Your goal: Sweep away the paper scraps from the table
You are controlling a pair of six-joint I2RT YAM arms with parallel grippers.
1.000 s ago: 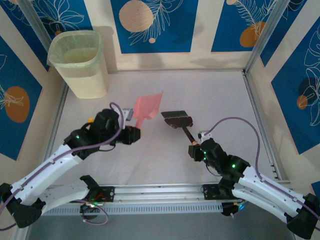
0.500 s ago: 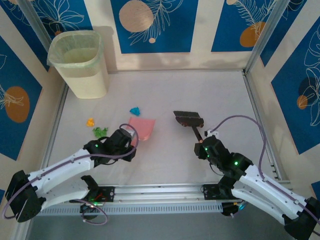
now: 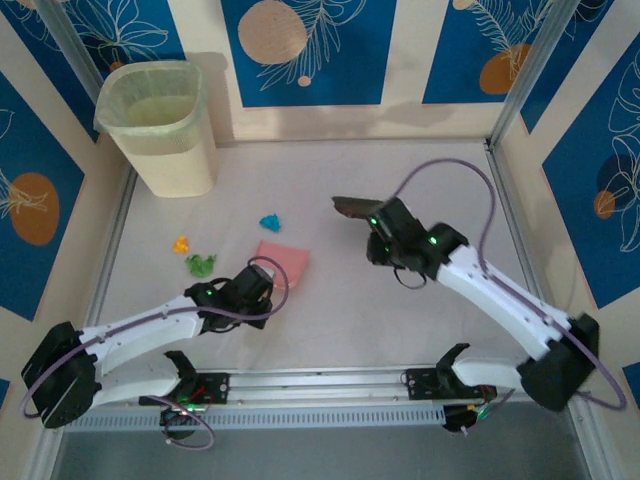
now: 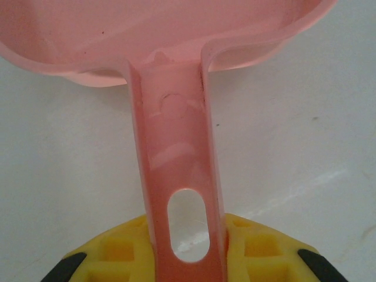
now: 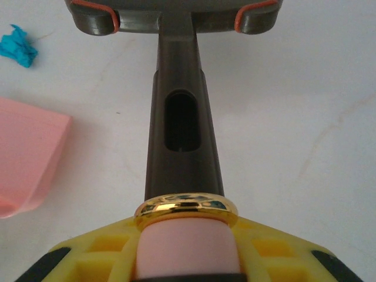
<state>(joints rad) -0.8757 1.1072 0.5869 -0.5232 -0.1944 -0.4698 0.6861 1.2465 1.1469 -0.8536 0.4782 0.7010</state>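
Left claw [image 3: 268, 285] clasping dustpan [image 3: 285, 258], scraps [image 3: 270, 221] beside its edge

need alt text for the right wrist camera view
A dark brush runs up the frame from the right arm's yellow jaws, which grip its handle, its head at the top edge. On the pale table, a cyan paper scrap lies upper left, and the pink dustpan sits at left.

Brush [image 3: 352, 207] swung left and outward (nearer cyan scrap [image 3: 270, 221]).
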